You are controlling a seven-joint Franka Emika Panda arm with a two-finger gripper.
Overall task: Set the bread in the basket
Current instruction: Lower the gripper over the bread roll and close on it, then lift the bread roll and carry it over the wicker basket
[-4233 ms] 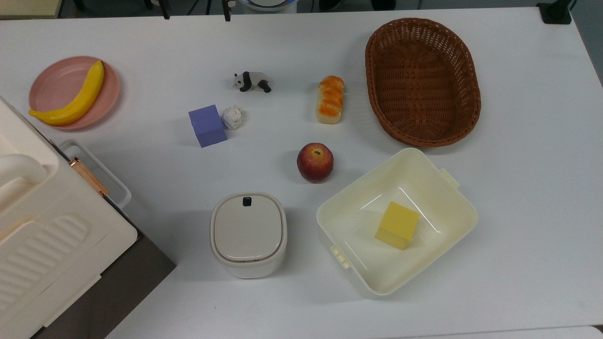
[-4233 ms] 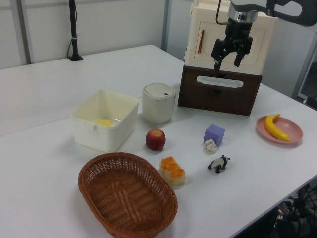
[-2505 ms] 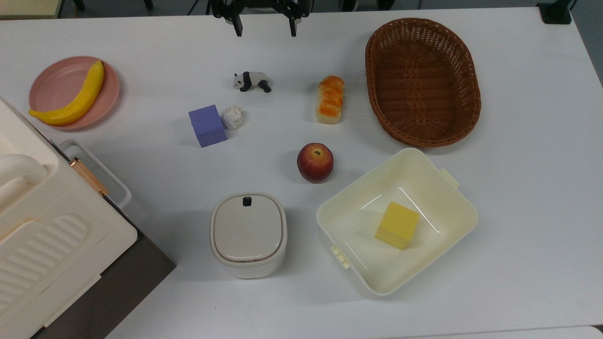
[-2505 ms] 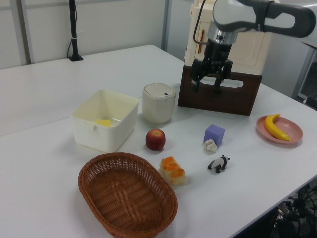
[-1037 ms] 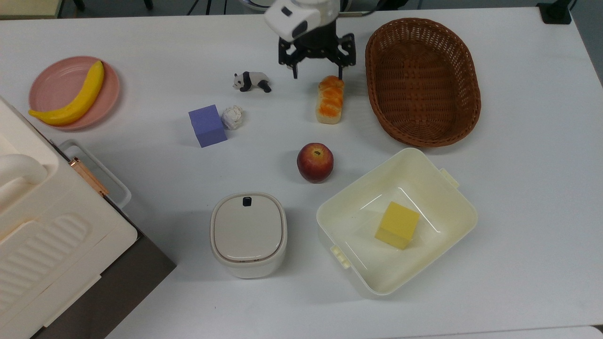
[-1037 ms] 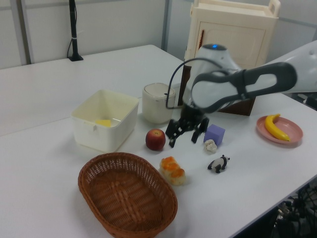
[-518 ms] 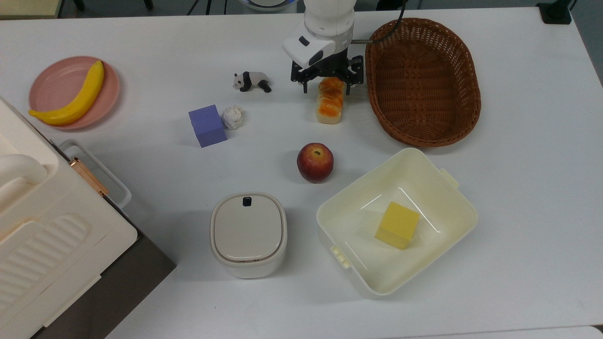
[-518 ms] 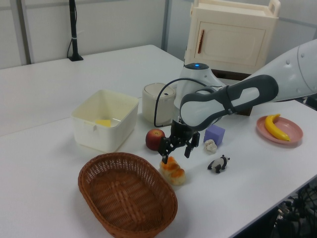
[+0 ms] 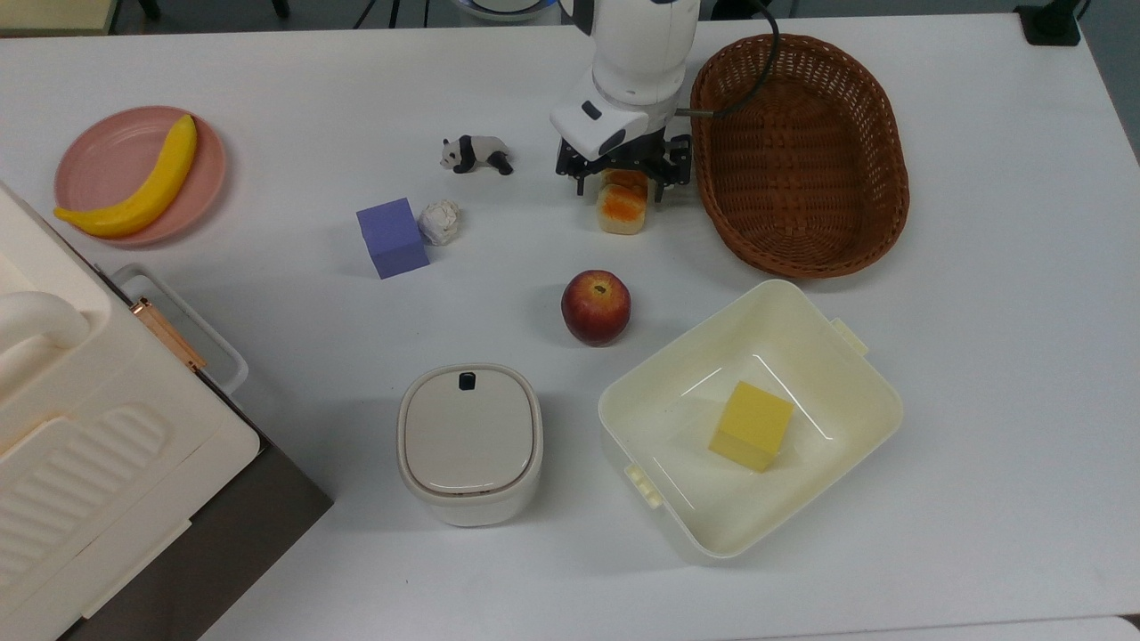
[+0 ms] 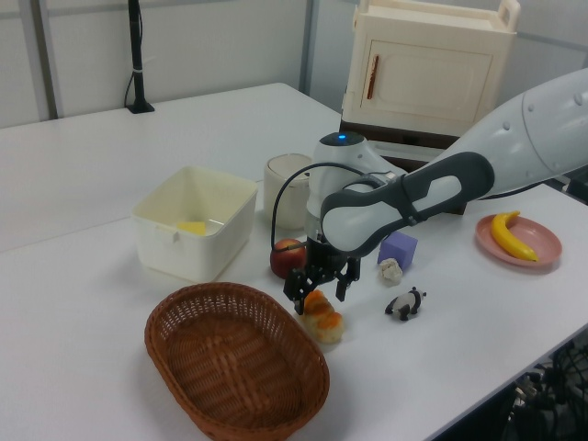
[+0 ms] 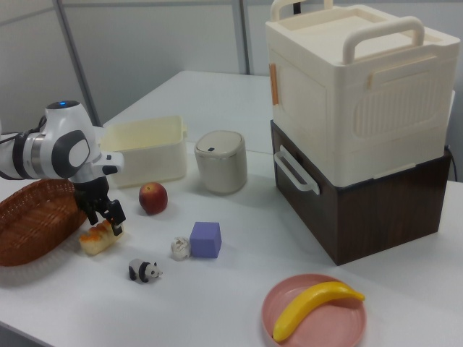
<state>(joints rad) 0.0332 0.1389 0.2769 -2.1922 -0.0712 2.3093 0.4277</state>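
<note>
The gripper sits low over the bread, its 2 fingers spread wide, 1 on each long side of the loaf's far end in the top view; not squeezing it yet as far as can be seen. In the left view the gripper straddles the bread from above, and in the right view the gripper is down at the bread w/ a dark finger beside it.

The bread lies flat on the table, just beside the basket but outside it, on the top view's left of the rim. The basket has nothing in it.

Nearby: an apple below the bread in the top view, a panda figure and a crumpled paper ball to the top view's left, next to a purple cube. A cream tub holds a yellow cube.
</note>
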